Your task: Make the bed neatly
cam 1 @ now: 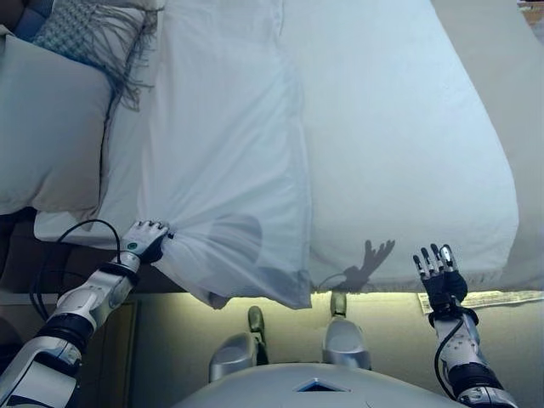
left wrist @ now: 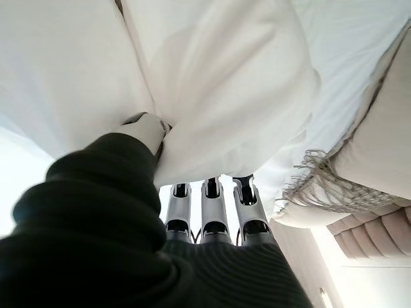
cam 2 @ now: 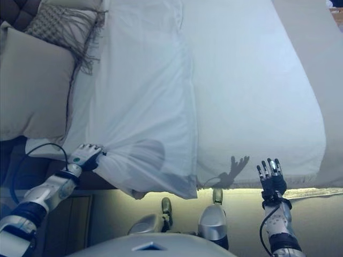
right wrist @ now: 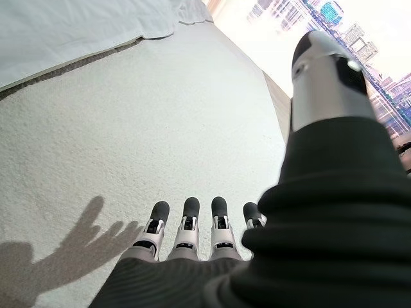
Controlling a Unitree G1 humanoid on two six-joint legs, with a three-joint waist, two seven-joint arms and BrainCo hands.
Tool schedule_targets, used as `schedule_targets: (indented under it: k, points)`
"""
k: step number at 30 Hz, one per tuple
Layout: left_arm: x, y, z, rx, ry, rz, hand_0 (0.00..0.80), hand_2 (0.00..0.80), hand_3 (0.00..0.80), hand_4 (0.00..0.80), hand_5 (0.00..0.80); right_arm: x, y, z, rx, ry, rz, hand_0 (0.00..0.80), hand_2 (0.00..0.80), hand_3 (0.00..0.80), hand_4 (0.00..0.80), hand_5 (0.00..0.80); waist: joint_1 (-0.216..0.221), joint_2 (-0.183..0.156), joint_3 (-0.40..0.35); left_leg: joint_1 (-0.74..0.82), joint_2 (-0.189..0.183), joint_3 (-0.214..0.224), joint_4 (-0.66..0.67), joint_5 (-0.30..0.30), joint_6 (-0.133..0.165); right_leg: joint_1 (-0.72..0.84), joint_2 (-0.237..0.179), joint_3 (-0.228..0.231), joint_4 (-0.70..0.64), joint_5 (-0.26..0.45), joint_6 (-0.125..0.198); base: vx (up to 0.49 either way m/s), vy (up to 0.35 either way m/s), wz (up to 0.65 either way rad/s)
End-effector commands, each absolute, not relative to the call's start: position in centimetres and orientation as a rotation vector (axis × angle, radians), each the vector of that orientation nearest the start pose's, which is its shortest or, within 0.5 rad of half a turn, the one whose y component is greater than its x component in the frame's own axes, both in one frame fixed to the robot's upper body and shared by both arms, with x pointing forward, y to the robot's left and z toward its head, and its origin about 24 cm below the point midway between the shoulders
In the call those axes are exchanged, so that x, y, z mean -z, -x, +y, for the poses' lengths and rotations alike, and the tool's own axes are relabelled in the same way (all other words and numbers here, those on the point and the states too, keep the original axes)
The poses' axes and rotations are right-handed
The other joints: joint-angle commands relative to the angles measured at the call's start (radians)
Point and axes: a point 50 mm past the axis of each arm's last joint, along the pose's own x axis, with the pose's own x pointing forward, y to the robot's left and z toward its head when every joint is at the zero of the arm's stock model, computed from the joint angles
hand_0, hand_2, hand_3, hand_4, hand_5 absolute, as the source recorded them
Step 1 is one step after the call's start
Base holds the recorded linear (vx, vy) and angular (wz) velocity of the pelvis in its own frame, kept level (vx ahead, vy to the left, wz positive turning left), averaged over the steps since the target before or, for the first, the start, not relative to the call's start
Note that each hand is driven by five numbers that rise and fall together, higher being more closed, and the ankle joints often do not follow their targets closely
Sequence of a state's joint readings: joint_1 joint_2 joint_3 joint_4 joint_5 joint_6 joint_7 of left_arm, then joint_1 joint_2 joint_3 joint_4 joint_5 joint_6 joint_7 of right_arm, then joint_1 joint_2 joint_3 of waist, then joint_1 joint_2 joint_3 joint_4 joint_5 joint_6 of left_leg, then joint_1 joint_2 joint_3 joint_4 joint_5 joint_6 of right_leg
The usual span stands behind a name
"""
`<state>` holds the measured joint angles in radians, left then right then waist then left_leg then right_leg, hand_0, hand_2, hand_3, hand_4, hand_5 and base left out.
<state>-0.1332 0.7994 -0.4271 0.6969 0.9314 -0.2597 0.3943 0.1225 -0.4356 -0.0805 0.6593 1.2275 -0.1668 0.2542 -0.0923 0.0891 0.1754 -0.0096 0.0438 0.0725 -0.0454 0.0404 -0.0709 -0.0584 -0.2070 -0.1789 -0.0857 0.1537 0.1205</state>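
Note:
A white duvet (cam 1: pixel 399 127) covers the bed. One part of it is folded back into a long band (cam 1: pixel 229 170) that runs from the top middle down to the near edge at the left. My left hand (cam 1: pixel 146 240) is at the band's lower corner, fingers curled into the bunched cloth (left wrist: pixel 225 77) and thumb (left wrist: pixel 146 128) pressed on it. My right hand (cam 1: pixel 439 274) hovers at the bed's near edge on the right, fingers straight and holding nothing. In the right wrist view its fingers (right wrist: pixel 186 221) hang above a pale textured surface.
A grey pillow (cam 1: pixel 47 127) and a fringed patterned cushion (cam 1: pixel 85 34) lie at the bed's left end, by a tufted headboard (cam 2: pixel 16 13). A lit strip (cam 1: pixel 280 299) runs under the bed's near edge. A beige cover (cam 1: pixel 501 68) lies along the far right.

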Motion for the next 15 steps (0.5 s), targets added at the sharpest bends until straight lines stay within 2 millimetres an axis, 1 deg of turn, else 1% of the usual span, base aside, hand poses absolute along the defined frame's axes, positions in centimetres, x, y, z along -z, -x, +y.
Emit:
schedule_targets:
  k: [1,6,7,10,11,12,13,15]
  points:
    - [1.0,-19.2,37.3,0.253,-1.904,0.425,0.800,0.800,0.800,0.800,0.800,5.3,-16.3,-32.1,0.438,-0.728,0.197,0.000,0.000,0.000,0.000,0.000,0.062,-0.035,-0.034,-0.084,0.038,-0.017,0.108,-0.020,-0.012,-0.005,-0.100,-0.007,0.114,-0.054,0.098,0.037,0.046,0.01]
    - [1.6,-17.3,39.2,0.232,-1.938,0.611,0.800,0.800,0.800,0.800,0.800,5.5,-16.4,-32.0,0.429,-0.726,0.212,0.000,0.000,0.000,0.000,0.000,0.070,-0.029,-0.048,-0.080,0.032,-0.022,0.109,-0.026,-0.009,-0.001,-0.105,-0.008,0.113,-0.055,0.099,0.031,0.037,0.00]
    - [1.8,-16.8,39.8,0.223,-1.945,0.686,0.800,0.800,0.800,0.800,0.800,5.6,-16.4,-31.9,0.429,-0.727,0.215,0.000,0.000,0.000,0.000,0.000,0.073,-0.028,-0.053,-0.078,0.031,-0.023,0.108,-0.028,-0.007,0.001,-0.105,-0.009,0.114,-0.055,0.098,0.036,0.009,0.00]
    - [2.8,-15.0,40.6,0.199,-1.944,0.830,0.800,0.800,0.800,0.800,0.800,5.9,-16.1,-31.8,0.425,-0.728,0.219,0.000,0.000,0.000,0.000,0.000,0.073,-0.030,-0.059,-0.072,0.031,-0.026,0.108,-0.030,-0.004,0.004,-0.102,-0.007,0.116,-0.060,0.097,0.034,-0.010,0.00]
    - [3.2,-14.5,40.7,0.195,-1.936,0.871,0.753,0.753,0.753,0.753,0.753,6.1,-16.0,-31.7,0.424,-0.727,0.220,0.000,0.000,0.000,0.000,0.000,0.073,-0.030,-0.062,-0.070,0.031,-0.027,0.107,-0.031,-0.004,0.005,-0.100,-0.006,0.116,-0.063,0.096,0.038,-0.028,0.00]
    - [3.7,-14.0,40.7,0.197,-1.921,0.887,0.464,0.464,0.464,0.464,0.464,6.2,-16.0,-31.7,0.422,-0.727,0.221,0.000,0.000,0.000,0.000,0.000,0.073,-0.032,-0.065,-0.068,0.032,-0.028,0.106,-0.031,-0.003,0.006,-0.098,-0.005,0.115,-0.065,0.095,0.032,-0.031,-0.01]
    - [4.1,-13.6,40.6,0.192,-1.903,0.909,0.000,0.000,0.000,0.000,0.000,6.3,-15.9,-31.7,0.421,-0.727,0.222,0.000,0.000,0.000,0.000,0.000,0.073,-0.033,-0.067,-0.065,0.033,-0.028,0.105,-0.031,-0.003,0.008,-0.095,-0.004,0.114,-0.067,0.094,0.034,-0.034,-0.01]
    - [4.9,-12.9,40.5,0.196,-1.860,0.982,0.000,0.000,0.000,0.000,0.000,6.4,-15.7,-31.7,0.419,-0.725,0.226,0.000,0.000,0.000,0.000,0.000,0.071,-0.034,-0.073,-0.060,0.036,-0.029,0.100,-0.031,-0.003,0.010,-0.090,-0.001,0.112,-0.071,0.093,0.032,-0.034,-0.03]
